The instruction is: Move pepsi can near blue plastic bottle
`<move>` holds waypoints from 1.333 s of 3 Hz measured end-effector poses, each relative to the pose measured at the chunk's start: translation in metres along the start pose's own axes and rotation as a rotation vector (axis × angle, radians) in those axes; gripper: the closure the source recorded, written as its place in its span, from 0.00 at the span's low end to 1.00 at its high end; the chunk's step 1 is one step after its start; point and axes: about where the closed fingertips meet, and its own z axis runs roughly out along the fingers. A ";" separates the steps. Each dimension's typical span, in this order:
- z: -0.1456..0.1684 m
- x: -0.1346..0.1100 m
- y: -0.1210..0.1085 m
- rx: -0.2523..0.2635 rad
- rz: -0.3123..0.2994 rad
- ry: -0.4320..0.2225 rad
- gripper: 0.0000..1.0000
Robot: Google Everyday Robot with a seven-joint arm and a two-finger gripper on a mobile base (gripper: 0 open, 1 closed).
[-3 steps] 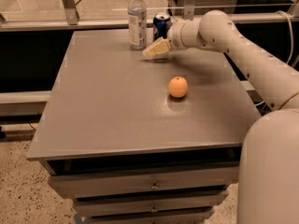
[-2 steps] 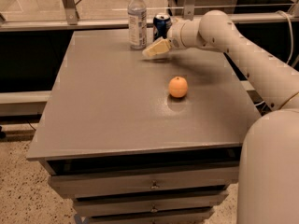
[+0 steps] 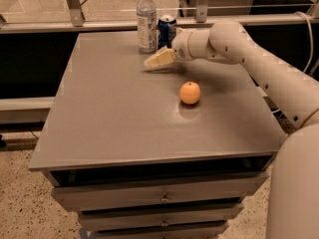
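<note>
The small dark blue aluminium pepsi can (image 3: 167, 30) stands upright just right of the tall clear blue plastic bottle (image 3: 146, 21), so we judge the placing done. The cream gripper (image 3: 151, 62) hangs just in front of the bottle, holding nothing. We cannot tell its width. Only retreat remains.

One high camera looks down across the table (image 3: 99, 133) from its front (gripper (image 3: 150, 62) near far edge).

Light is even and moderately bright, coming from overhead. The grey worktop (image 3: 124, 113) carries a faint sheen. The orange (image 3: 190, 92) throws a short soft shadow toward the front edge. The gripper (image 3: 152, 62), near the back edge, darkens the surface beneath it.
</note>
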 end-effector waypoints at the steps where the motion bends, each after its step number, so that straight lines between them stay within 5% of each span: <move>1: 0.005 0.004 0.013 -0.029 0.023 -0.004 0.00; 2: -0.008 0.000 0.009 -0.004 0.012 -0.002 0.00; 3: -0.074 -0.036 -0.009 0.096 -0.065 -0.012 0.00; 4: -0.132 -0.069 -0.019 0.141 -0.123 -0.020 0.00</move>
